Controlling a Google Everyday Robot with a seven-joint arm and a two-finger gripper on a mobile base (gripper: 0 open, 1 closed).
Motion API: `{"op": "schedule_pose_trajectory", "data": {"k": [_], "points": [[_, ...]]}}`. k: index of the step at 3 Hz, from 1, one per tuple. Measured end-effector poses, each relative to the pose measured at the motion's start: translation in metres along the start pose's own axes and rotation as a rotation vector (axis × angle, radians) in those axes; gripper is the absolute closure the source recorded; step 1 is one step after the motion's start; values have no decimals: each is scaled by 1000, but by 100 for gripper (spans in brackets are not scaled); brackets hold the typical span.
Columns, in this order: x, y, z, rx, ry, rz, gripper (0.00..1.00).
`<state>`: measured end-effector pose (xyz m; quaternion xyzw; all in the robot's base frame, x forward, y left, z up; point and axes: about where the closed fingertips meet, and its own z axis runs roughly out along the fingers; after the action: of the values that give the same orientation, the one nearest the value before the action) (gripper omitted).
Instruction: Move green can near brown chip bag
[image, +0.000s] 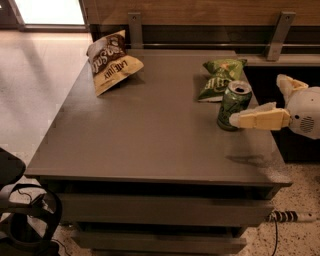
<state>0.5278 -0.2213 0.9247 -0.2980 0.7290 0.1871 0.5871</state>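
Note:
The green can (233, 104) stands upright on the right side of the grey table (150, 130). The brown chip bag (112, 62) lies at the table's far left corner, dark brown on top and tan-yellow below. My gripper (256, 100) comes in from the right edge and is open. Its near cream finger (257, 120) reaches across the front right of the can's lower side. Its other finger (286, 83) sits farther back to the right of the can. The can stands on the table, not lifted.
A flat green chip bag (220, 78) lies just behind the can. A wooden wall panel with metal brackets (278, 35) runs along the back. Drawers sit below the tabletop. Black base parts (20, 215) show at bottom left, and a cable lies on the floor at right.

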Motion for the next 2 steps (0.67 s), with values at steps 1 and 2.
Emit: {"op": "schedule_pose_trajectory", "data": {"k": [1,2], "points": [[0,0,0,0,0,0,0],[22,-6,16,-20,-38,24,0]]}}
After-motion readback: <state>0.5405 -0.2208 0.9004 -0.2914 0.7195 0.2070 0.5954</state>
